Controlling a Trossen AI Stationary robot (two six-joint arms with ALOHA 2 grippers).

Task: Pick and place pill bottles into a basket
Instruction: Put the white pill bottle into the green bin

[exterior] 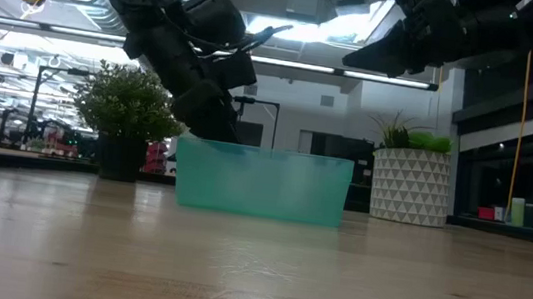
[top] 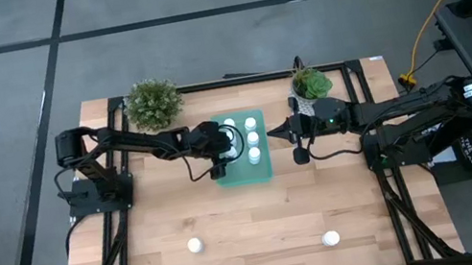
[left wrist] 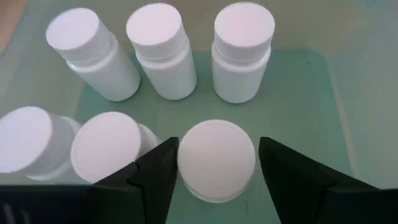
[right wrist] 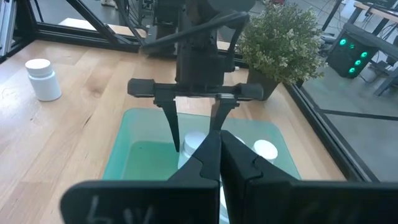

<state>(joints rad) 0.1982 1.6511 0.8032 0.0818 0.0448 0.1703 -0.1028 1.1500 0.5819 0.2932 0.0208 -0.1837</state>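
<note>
The teal tray (top: 245, 172) stands mid-table with several white pill bottles (left wrist: 161, 53) upright in it. My left gripper (top: 223, 151) reaches down into the tray, its fingers on either side of one bottle (left wrist: 216, 160); the right wrist view shows it too (right wrist: 196, 127). My right gripper (top: 295, 132) is shut and empty, held above the table just right of the tray. Two more bottles stand on the wood near the front edge, one to the left (top: 195, 246) and one to the right (top: 331, 239). My left gripper has the bottle's round white cap (left wrist: 186, 163) between its two fingers, one on each side. The fingers come from above, pointing down. The bottle is upright, level with its neighbours in the tray; its base is hidden under the cap.
A bushy plant in a dark pot (top: 153, 103) stands behind the tray's left, and a plant in a white patterned pot (top: 311, 88) behind its right. The near half of the table holds only the two loose bottles. Black frame rails (top: 120, 260) run along the table's sides.
</note>
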